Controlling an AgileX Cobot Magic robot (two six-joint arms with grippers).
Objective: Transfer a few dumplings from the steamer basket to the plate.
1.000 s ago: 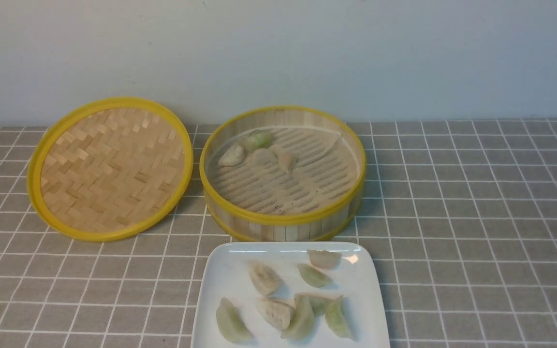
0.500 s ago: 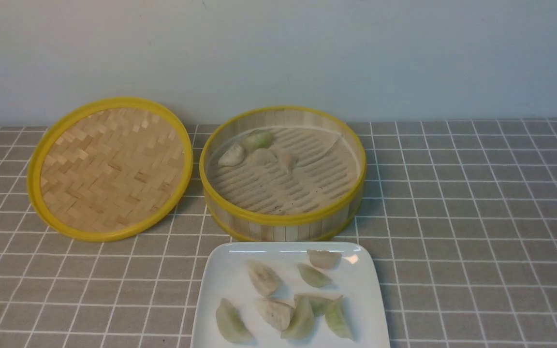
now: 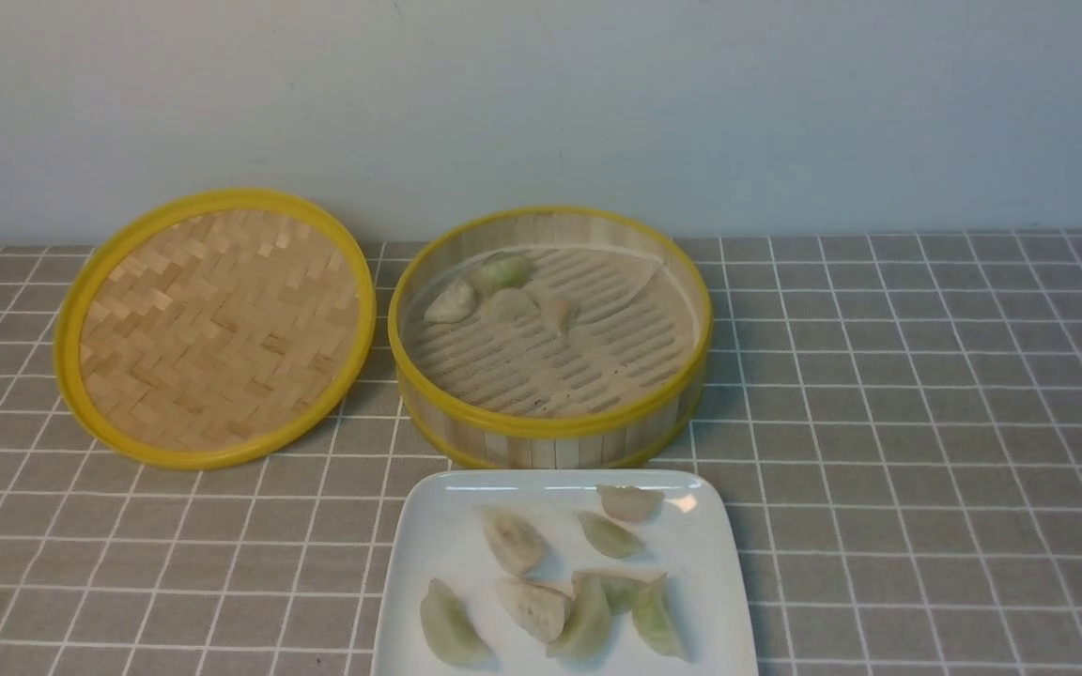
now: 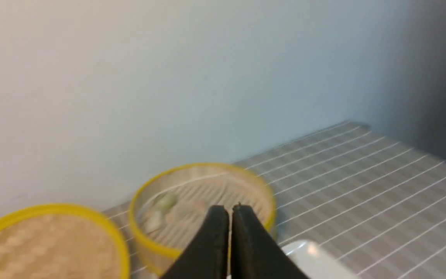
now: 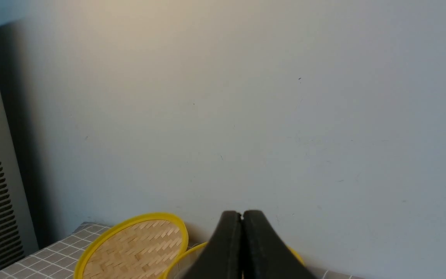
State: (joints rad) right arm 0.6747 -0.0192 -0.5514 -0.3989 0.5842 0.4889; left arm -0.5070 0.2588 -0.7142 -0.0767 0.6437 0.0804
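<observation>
Pale green and off-white pleated dumplings [image 3: 513, 540]: several lie on the white plate [image 3: 428, 554], whose near edge is cut off. Four lie in the steamer basket [image 3: 550, 427] behind it, beside the lid [image 3: 212, 324] on the gridded worktop [image 3: 926, 422]. Left tool [image 4: 229, 211] and right tool [image 5: 242, 215], shown only in wrist views, are closed and empty. Nothing on the worktop has shifted since the earlier frames.

Grey checked table [image 3: 926, 422]: lid [image 3: 212, 329], steamer basket [image 3: 550, 427], plate [image 3: 428, 554].
</observation>
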